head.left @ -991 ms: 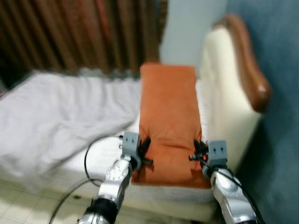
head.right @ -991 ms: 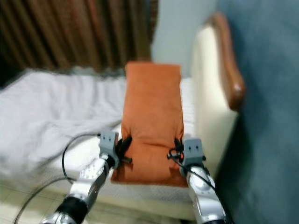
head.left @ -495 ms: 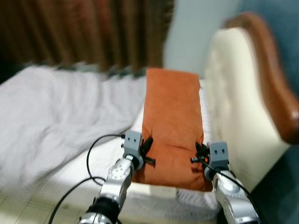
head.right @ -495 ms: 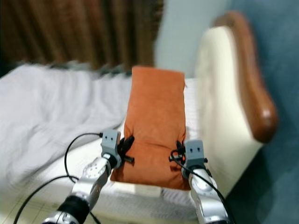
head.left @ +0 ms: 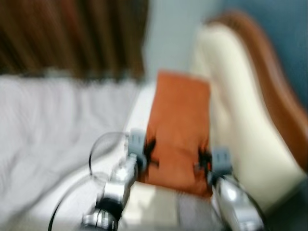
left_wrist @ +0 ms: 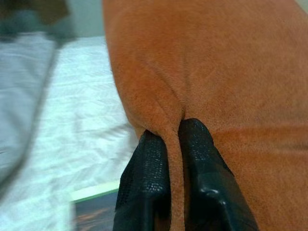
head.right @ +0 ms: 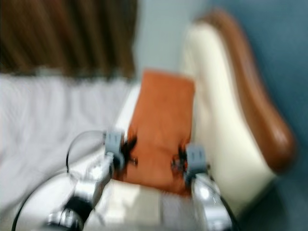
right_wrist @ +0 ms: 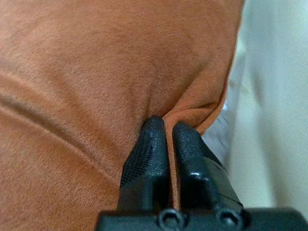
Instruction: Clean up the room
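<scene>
Both grippers pinch the near end of the orange pillow (head.left: 179, 127): the left gripper (left_wrist: 174, 132) is closed on a fold at its left edge, the right gripper (right_wrist: 164, 126) on a fold at its right edge. From the grippers, the pillow's long axis runs away along the bed (head.left: 53, 120), beside the cream headboard (head.left: 236, 96).
</scene>
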`<state>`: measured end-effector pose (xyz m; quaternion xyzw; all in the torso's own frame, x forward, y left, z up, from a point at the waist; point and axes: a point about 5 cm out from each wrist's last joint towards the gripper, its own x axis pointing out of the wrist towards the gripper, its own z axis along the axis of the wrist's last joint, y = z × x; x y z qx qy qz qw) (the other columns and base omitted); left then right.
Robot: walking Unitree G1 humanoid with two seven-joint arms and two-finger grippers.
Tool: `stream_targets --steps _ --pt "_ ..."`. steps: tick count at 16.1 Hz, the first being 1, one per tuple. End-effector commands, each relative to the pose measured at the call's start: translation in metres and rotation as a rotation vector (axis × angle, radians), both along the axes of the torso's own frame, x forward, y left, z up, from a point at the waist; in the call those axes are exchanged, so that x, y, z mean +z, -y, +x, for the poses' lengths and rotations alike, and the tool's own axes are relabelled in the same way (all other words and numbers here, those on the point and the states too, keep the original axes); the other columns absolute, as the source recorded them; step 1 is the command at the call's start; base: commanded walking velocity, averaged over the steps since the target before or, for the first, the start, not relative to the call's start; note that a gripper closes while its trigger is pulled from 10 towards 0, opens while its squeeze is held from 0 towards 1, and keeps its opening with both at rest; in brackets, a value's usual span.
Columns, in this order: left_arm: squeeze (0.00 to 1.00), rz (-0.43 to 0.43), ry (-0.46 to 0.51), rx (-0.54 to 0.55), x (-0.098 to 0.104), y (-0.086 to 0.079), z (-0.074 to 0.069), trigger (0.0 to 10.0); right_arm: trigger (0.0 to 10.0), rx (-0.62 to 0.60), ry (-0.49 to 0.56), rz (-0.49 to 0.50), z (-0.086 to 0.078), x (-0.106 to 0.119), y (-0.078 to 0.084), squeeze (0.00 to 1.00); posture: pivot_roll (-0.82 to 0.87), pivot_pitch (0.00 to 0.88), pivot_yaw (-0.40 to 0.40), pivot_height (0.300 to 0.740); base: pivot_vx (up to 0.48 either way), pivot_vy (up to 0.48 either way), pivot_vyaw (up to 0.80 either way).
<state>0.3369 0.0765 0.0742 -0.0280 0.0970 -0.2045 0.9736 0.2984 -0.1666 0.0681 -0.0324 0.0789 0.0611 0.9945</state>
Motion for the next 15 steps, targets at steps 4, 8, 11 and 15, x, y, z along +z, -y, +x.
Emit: stream_targets --steps 4,8,11,15 --pt "0.00 0.027 0.017 0.074 0.002 -0.023 0.007 10.0 10.0 -0.078 0.011 -0.019 -0.003 0.002 0.019 0.00 -0.10 0.008 0.034 0.740 0.061 -0.081 0.00" --pt "0.00 0.017 0.009 0.064 0.001 -0.020 0.007 10.0 10.0 -0.073 0.003 -0.025 -0.006 0.000 0.017 0.00 -0.11 0.021 0.040 0.740 0.266 -0.397 0.00" --pt "0.00 0.052 -0.020 0.057 -0.005 -0.020 0.006 10.0 10.0 -0.070 -0.014 -0.076 -0.005 -0.003 0.018 0.00 -0.12 0.036 0.041 0.740 0.199 -0.248 0.00" --pt "0.00 0.098 -0.081 0.004 -0.010 -0.021 0.009 10.0 10.0 -0.095 -0.040 -0.135 0.017 -0.002 0.014 0.00 -0.10 0.059 0.038 0.740 0.000 0.000 0.00"
